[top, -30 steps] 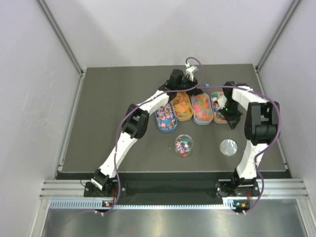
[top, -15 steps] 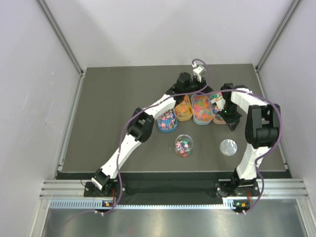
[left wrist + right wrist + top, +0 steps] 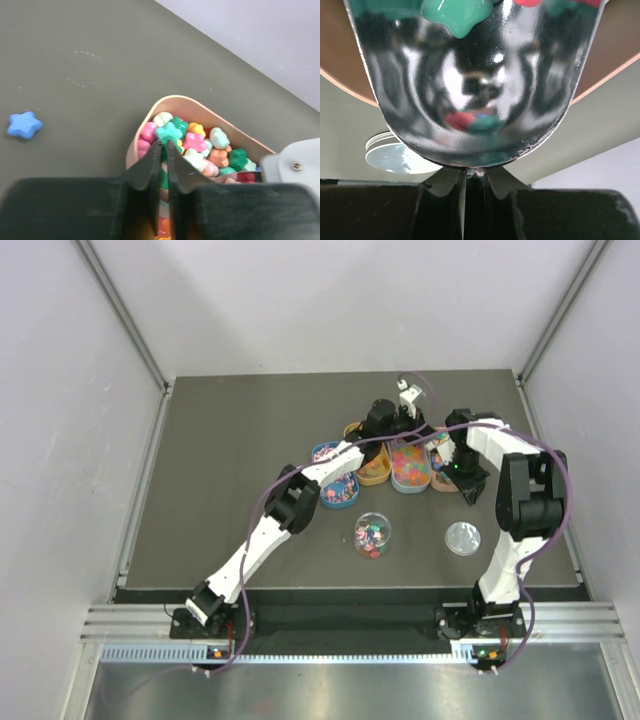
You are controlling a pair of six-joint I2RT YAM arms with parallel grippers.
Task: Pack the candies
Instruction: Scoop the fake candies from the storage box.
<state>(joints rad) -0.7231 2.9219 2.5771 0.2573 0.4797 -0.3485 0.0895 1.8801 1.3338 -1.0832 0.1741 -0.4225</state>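
Observation:
Four oval trays stand in a row: blue (image 3: 335,480), orange (image 3: 372,468), teal (image 3: 410,465) and pink (image 3: 441,476), all full of small multicoloured candies. In the left wrist view the pink tray (image 3: 142,131) holds star-shaped candies (image 3: 195,142). My left gripper (image 3: 163,146) is shut and empty, just above that tray's far end; it also shows in the top view (image 3: 408,423). My right gripper (image 3: 474,176) is shut on the handle of a metal scoop (image 3: 470,75), whose bowl lies in the pink tray with a green star candy (image 3: 456,12) at its mouth.
A clear round cup (image 3: 373,535) partly filled with candies stands in front of the trays. The clear round lid (image 3: 462,537) lies to its right and shows in the right wrist view (image 3: 390,152). A loose blue star candy (image 3: 23,125) lies on the mat beyond the pink tray.
My left arm has swung right, from above the orange tray to the pink tray's end. My right gripper with the scoop has hardly moved.

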